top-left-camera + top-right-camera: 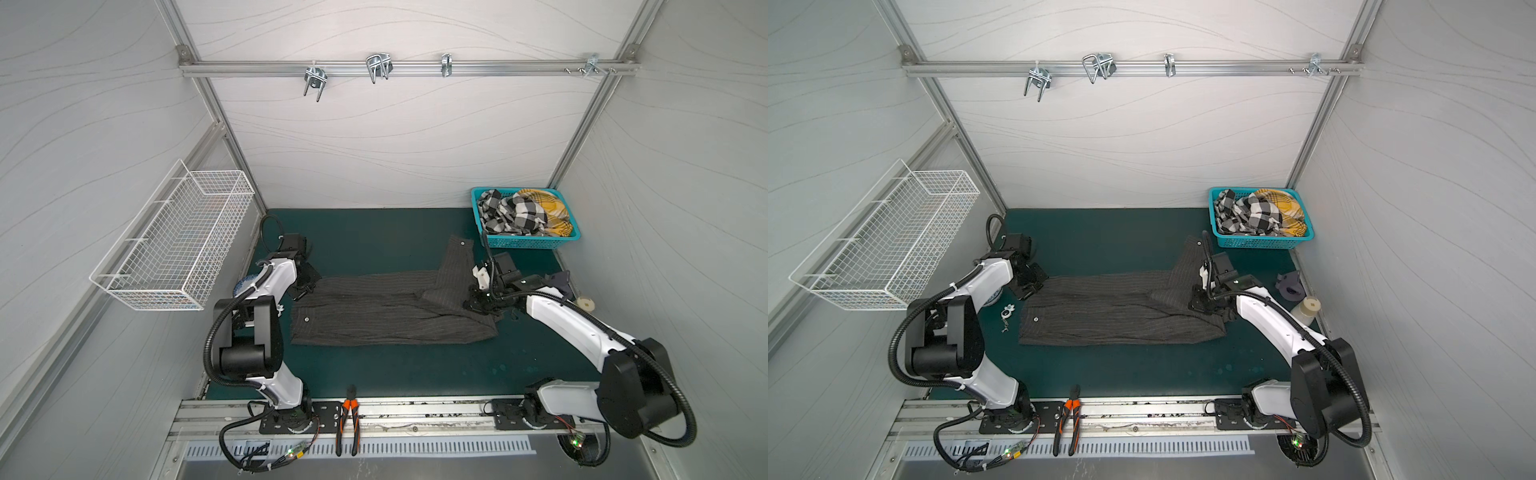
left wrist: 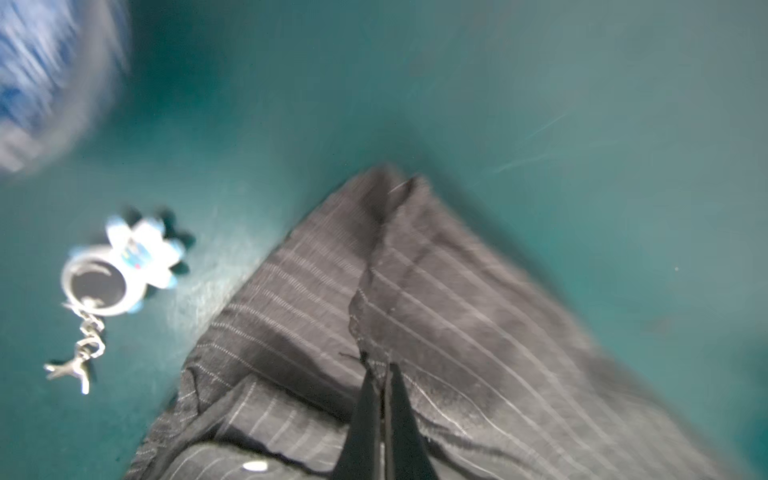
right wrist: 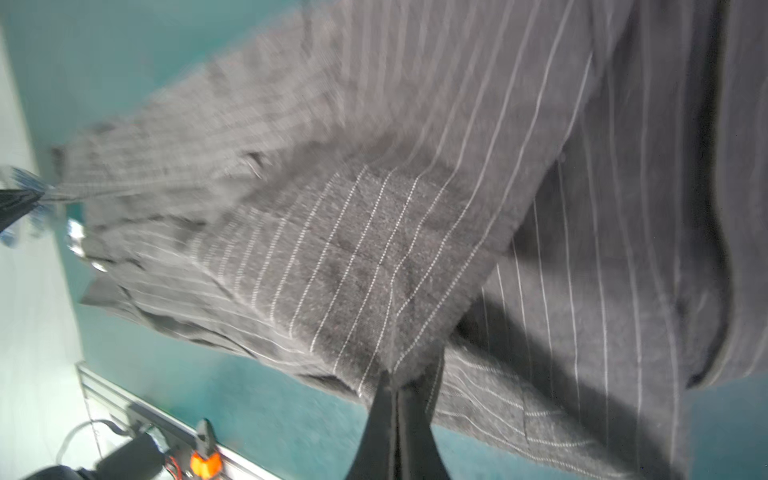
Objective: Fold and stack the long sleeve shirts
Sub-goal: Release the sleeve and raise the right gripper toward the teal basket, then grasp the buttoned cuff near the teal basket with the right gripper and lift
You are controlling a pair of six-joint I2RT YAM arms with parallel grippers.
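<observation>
Pinstriped shirt [image 1: 390, 309] lies mid-tabletop, one sleeve angled toward the back right corner. My left gripper [image 2: 377, 368] is clamped on its left end. My right gripper [image 3: 395, 384] is clamped on a fold at its right end. Risk: both pinches look shallow, so uneven pulling could slip the cloth or skew the fold.

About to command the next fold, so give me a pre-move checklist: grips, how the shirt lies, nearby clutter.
1. Left end effector shut on the pinstripe shirt edge: ok.
2. Right end effector shut on its opposite end: ok.
3. Sleeves folded in: not ok, one cuff juts toward the blue basket.
4. Keychain apart from the cloth: ok.
5. Layers pinched in each grip: cannot tell.
</observation>
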